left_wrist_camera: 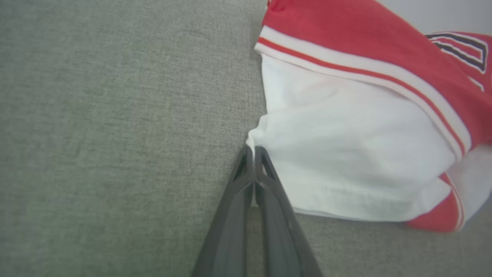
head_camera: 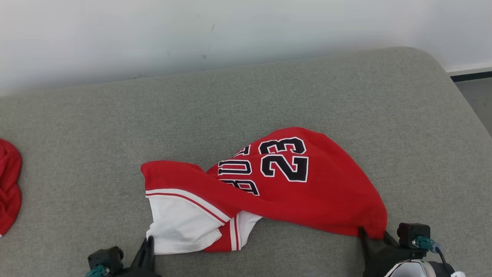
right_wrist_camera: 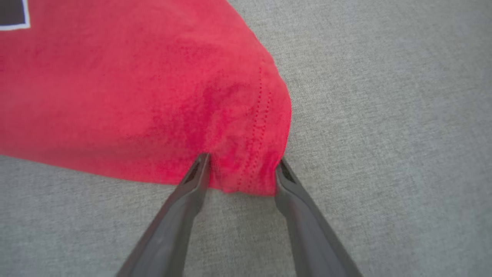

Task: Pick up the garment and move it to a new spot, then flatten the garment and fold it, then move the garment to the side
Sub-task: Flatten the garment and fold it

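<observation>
Found the garment, a red jersey with white panels and a black 23, bunched near the front edge of the grey padded surface, about midway between its left and right edges. Noted the white panel at the left end, closest to the front edge, and the red body humped and stretching rightward. Saw the left gripper clenched, both fingers pressed flat together, pinching the puckered white corner right at the tips. Saw the right gripper released, fingers spread and straddling the stitched red hem at the garment's right corner, tips touching cloth on either side without clamping it. Spotted another red cloth at the left edge of the surface, partly cut off, well apart from the garment. Behind the far edge, a pale wall.
</observation>
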### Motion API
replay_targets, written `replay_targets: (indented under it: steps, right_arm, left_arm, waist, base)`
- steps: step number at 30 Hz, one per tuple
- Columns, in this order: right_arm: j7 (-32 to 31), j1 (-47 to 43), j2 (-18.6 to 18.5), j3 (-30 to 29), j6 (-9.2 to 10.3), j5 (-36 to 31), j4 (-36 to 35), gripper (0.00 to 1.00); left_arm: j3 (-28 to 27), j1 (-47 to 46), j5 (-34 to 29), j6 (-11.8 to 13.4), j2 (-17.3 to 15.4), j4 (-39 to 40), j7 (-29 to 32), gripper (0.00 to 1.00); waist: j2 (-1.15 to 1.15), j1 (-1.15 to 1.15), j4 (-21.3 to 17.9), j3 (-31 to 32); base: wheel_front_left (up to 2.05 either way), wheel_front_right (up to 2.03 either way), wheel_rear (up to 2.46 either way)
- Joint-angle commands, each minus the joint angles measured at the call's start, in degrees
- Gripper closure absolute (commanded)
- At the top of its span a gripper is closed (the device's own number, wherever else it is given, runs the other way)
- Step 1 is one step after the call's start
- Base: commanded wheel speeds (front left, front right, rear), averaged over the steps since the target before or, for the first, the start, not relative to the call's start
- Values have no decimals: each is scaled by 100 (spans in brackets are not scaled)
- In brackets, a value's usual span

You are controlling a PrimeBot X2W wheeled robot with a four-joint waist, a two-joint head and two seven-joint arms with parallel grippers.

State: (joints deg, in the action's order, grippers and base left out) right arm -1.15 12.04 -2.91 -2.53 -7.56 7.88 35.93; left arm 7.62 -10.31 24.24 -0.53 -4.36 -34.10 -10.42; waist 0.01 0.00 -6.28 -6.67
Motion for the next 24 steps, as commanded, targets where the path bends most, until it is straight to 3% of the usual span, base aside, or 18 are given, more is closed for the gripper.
replay_targets:
  steps: [1,10,15,20,24]
  right_arm:
    - [43,20,3,24,15,-8,49,100]
    - [219,-264,1,63,14,199,-353,100]
    - [12,-346,-15,139,14,691,-1257,100]
    - [-617,69,-347,278,14,1467,-2585,100]
    - [-1081,702,-581,390,14,1804,-3013,100]
  left_arm:
    - [-2,116,23,21,-45,-29,42,100]
    - [-63,235,237,-51,11,274,-162,100]
    - [-230,127,528,-200,31,920,-264,100]
    - [-394,-473,1184,-381,52,1803,308,100]
    - [-648,-1241,1901,-435,19,2141,985,100]
  waist:
    - [-1,0,6,25]
    - [-1,0,21,342]
    - [-1,0,13,534]
    - [-1,0,29,649]
    - [-1,0,-14,603]
  base:
    - [0,0,0]
    - [0,0,0]
    - [0,0,0]
    - [0,0,0]
    - [0,0,0]
